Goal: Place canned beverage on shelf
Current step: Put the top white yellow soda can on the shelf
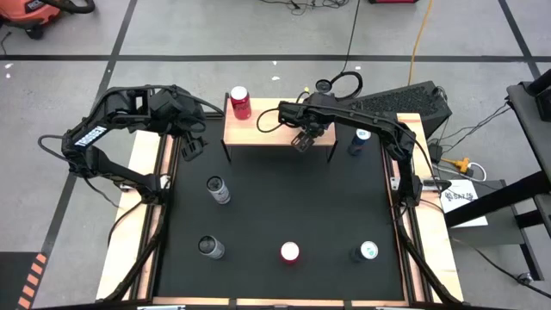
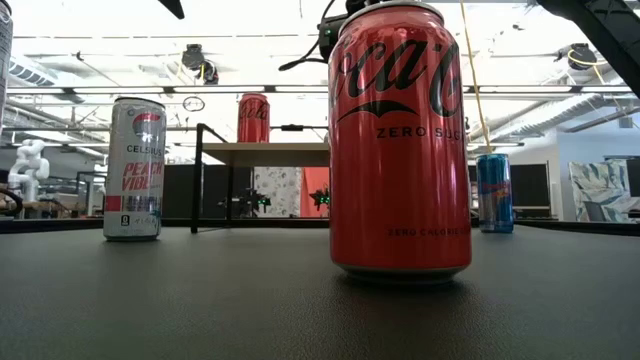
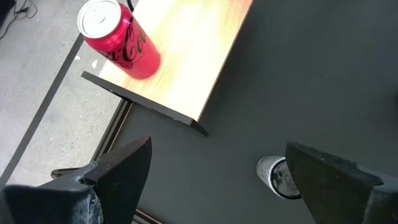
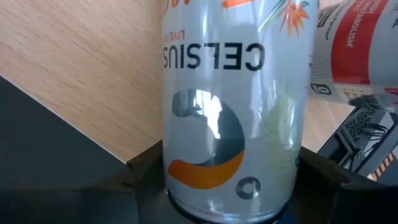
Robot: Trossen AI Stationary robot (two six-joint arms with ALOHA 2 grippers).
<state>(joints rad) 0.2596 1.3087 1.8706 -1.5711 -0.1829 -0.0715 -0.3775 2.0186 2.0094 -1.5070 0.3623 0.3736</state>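
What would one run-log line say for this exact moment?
right gripper: Celsius can between jaws, over shelf | left gripper: open, waiting | red can: on shelf

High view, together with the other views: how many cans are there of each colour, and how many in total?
red cans: 2
white Celsius cans: 2
blue cans: 1
cans of unclear colour: 2
Total: 7

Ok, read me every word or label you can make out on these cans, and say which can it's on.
"ZERO SUGAR", cut off at the edge, and "ZERO CALORIE", partly blurred: big red Coca-Cola can.
"CELSIUS" and "PEACH VIBE": white can.
"CELSIUS", upside down in the right wrist view: white Celsius can between the right gripper's fingers.
Coca-Cola script: red can on the shelf.
Blue can: too small to read.
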